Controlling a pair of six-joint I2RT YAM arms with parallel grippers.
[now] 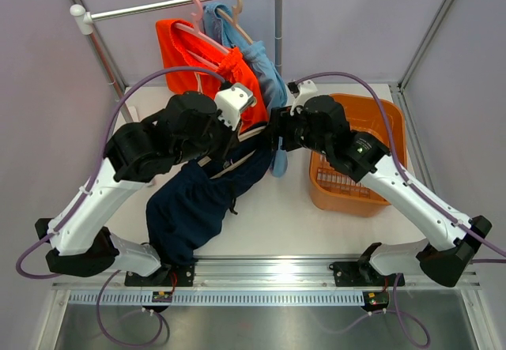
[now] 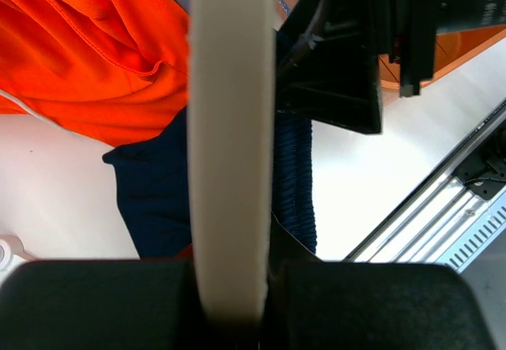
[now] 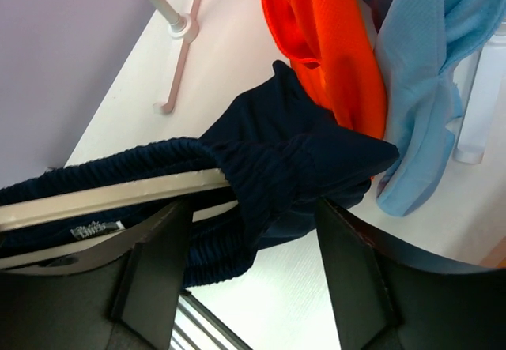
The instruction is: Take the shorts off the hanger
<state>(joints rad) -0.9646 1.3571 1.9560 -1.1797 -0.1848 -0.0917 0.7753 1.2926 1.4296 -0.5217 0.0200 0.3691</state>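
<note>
Left pincer (image 2: 231,296): clenched on the pale hanger (image 2: 229,129), whose bar passes between its pads.
Right pincer (image 3: 251,249): released, jaws apart on either side of the bunched waistband.
Navy shorts (image 1: 194,200): threaded on the hanger over the bench (image 1: 277,216), between both arms, legs draping toward the left arm's base.
Key relation: the bar's long axis runs from the left pincer toward the right one, so we judge the right arm nearer.
Next move: we would pinch the waistband and draw it off along the bar.
Others: orange shorts (image 1: 186,50) and light blue shorts (image 1: 265,69) hang from the rail (image 1: 174,4).
</note>
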